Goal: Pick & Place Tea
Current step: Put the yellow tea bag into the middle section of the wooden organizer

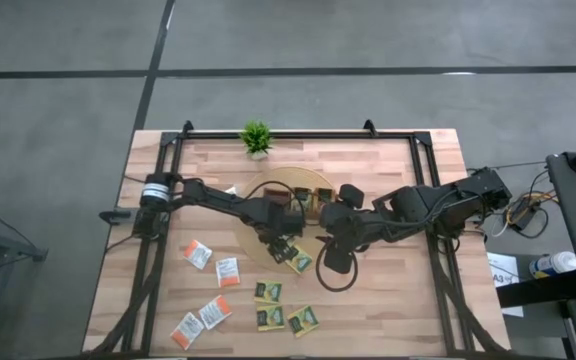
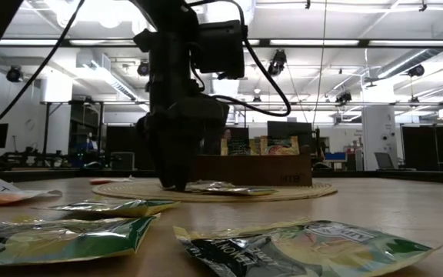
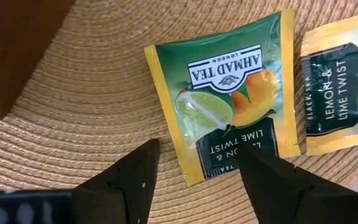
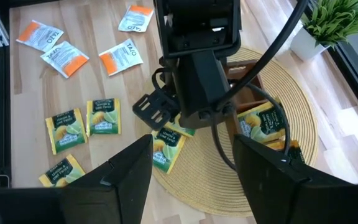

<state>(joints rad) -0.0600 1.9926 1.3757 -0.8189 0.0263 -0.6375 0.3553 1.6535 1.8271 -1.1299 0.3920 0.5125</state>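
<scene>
The wooden table (image 1: 388, 300) carries a woven mat (image 4: 291, 124), scattered tea sachets (image 4: 73, 127) and a potted plant (image 1: 256, 138).

Bright, even overhead light fills the room; ceiling lamps (image 2: 110, 17) glare in the low view, where the nearest sachets (image 2: 306, 250) are blurred.

— Where is the tray (image 1: 303, 203) sitting?
— On the round mat (image 1: 253, 243), mid-worktop (image 1: 388, 300), with the plant (image 1: 256, 138) standing at the far edge.
— And the sachets (image 1: 268, 292)?
— Lying scattered near-left of the mat, two (image 3: 229, 112) resting on it.
</scene>
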